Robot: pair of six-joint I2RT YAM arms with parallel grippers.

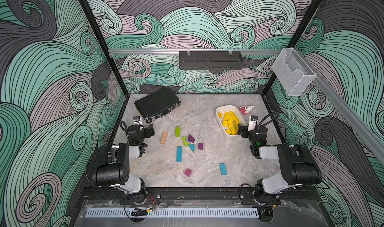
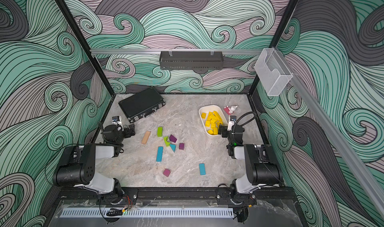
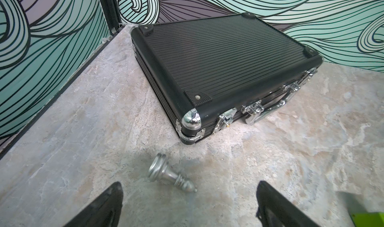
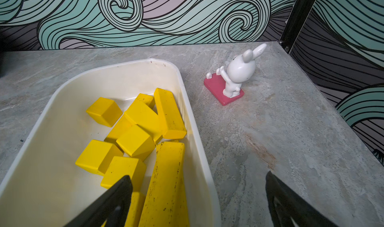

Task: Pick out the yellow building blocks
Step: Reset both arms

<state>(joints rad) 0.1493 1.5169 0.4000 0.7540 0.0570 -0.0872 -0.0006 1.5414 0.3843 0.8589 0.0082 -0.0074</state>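
In both top views you see the yellow building blocks heaped in the white tray at the far right of the desk. The right gripper sits at the tray's near end; the left gripper is near the black case.

Left wrist view: your jaws stand apart, empty, above a fallen silver chess piece lying before the case.

Right wrist view: your jaws stand apart, holding nothing, straddling the tray's rim; the blocks lie inside, and a white rabbit figure stands beside the tray.
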